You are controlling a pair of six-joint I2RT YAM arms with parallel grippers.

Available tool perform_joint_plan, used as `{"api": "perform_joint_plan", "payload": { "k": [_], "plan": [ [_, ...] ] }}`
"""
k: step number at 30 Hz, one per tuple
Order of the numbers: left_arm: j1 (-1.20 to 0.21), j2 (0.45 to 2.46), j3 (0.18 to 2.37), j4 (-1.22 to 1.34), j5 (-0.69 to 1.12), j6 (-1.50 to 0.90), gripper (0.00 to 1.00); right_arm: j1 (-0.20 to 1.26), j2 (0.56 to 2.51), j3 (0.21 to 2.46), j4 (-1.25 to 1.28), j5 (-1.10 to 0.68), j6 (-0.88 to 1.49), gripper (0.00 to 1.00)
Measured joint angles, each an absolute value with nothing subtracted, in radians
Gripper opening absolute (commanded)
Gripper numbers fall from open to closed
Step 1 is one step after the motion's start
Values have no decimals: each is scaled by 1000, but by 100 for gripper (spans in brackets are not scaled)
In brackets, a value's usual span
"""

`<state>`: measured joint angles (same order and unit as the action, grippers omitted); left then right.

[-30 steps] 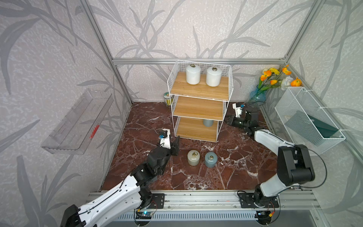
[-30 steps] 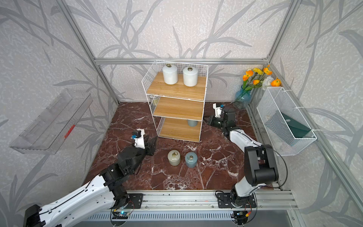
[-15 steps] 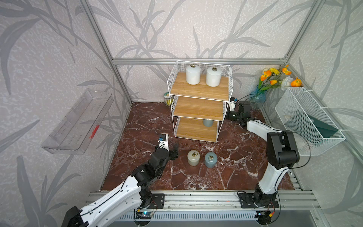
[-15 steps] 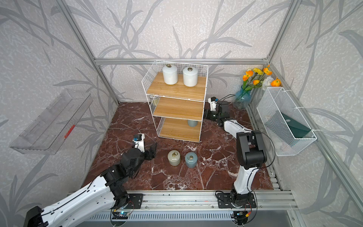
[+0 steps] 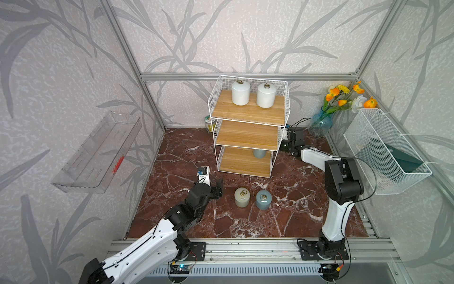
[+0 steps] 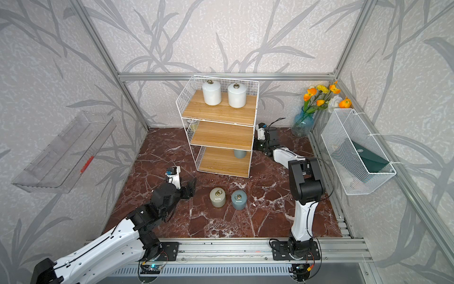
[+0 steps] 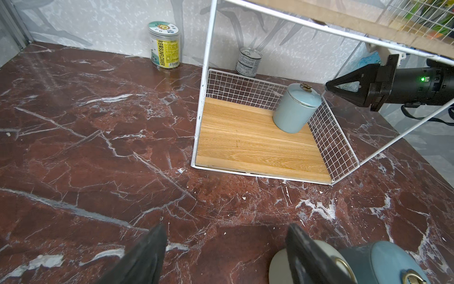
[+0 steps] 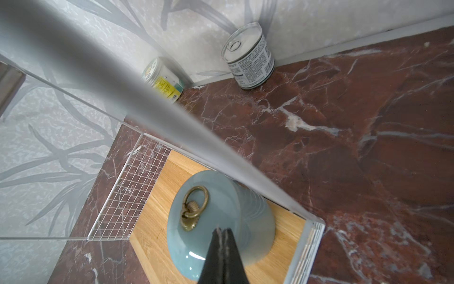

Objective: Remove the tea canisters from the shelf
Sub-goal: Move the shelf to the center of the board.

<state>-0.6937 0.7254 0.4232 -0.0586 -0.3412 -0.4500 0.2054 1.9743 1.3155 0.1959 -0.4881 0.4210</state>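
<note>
Top views are filled by red marble floor [image 5: 172, 152] and leaf-papered walls [image 5: 245, 37]. Two white canisters [image 5: 240, 93] are stood atop the shelf [image 5: 245, 134], a blue canister [image 5: 259, 153] at its bottom; a beige canister [image 5: 242, 197] and a grey-blue canister [image 5: 263, 199] are set on the floor. The left gripper [image 7: 224, 231] is spread, the right gripper [image 7: 328, 86] closed beside the shelf, both empty

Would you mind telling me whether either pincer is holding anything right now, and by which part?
Nothing is held. The left pincer is open and empty beside the beige canister; the right pincer is shut with its tip by the shelved blue-grey canister.
</note>
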Motion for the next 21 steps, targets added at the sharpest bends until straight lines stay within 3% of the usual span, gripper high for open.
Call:
{"api": "perform_joint_plan", "payload": {
  "k": [10,21],
  "plan": [
    [-683,731,423,-59,-319,-467,77,222,2054,1339,289,-397,443,0],
    [-677,740,423,-59,-312,-474,78,239,2111,1369,307,-444,452,0]
  ]
}}
